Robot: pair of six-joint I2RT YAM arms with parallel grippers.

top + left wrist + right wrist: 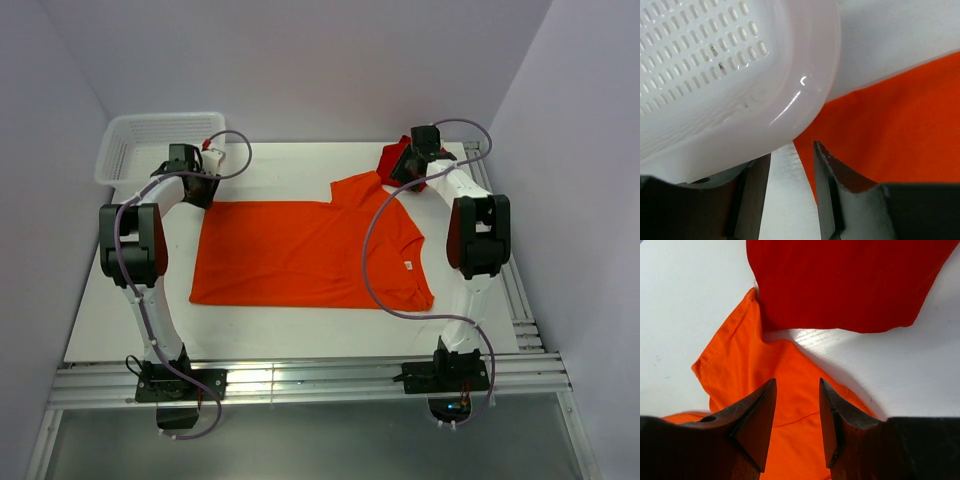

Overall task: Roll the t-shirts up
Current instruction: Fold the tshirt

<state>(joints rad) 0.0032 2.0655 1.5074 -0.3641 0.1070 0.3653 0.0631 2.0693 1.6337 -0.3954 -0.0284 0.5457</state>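
Observation:
A bright orange t-shirt (300,255) lies flat on the white table, a small white label (408,265) near its right side. A red shirt (397,158) lies bunched at the back right; it also shows in the right wrist view (840,280). My left gripper (792,170) is open at the orange shirt's back left corner (890,130), one finger over the cloth edge, nothing held. My right gripper (797,405) is open just above the orange sleeve (750,365) at the back right, empty.
A white perforated plastic basket (150,145) stands at the back left corner, right beside my left gripper; it fills the upper left of the left wrist view. Purple walls enclose the table on three sides. An aluminium rail (300,380) runs along the near edge.

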